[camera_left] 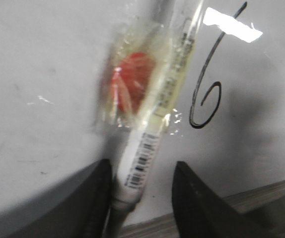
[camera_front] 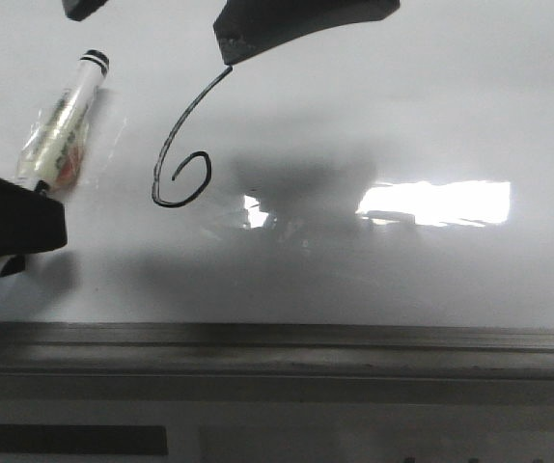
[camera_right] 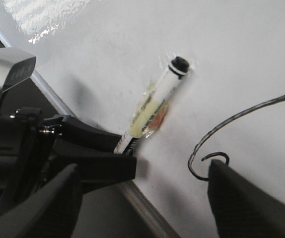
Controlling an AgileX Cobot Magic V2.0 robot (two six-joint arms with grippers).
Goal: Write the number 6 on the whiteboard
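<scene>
The number 6 [camera_front: 179, 154] is a thin black line on the whiteboard [camera_front: 402, 116]; it also shows in the left wrist view [camera_left: 204, 94] and the right wrist view [camera_right: 222, 139]. A white marker [camera_front: 63, 125] with a black cap and a clear crinkled wrapper lies on the board, left of the 6. My left gripper [camera_left: 142, 193] is open, its jaws on either side of the marker's lower end [camera_left: 137, 168], which rests against one finger. My right gripper [camera_right: 142, 198] is open and empty above the board, one finger [camera_front: 287, 24] over the top of the 6.
A grey metal rail [camera_front: 277, 347] runs along the board's near edge. A bright rectangular light reflection [camera_front: 436, 203] lies right of the 6. The left arm [camera_right: 58, 148] sits at the board's edge in the right wrist view.
</scene>
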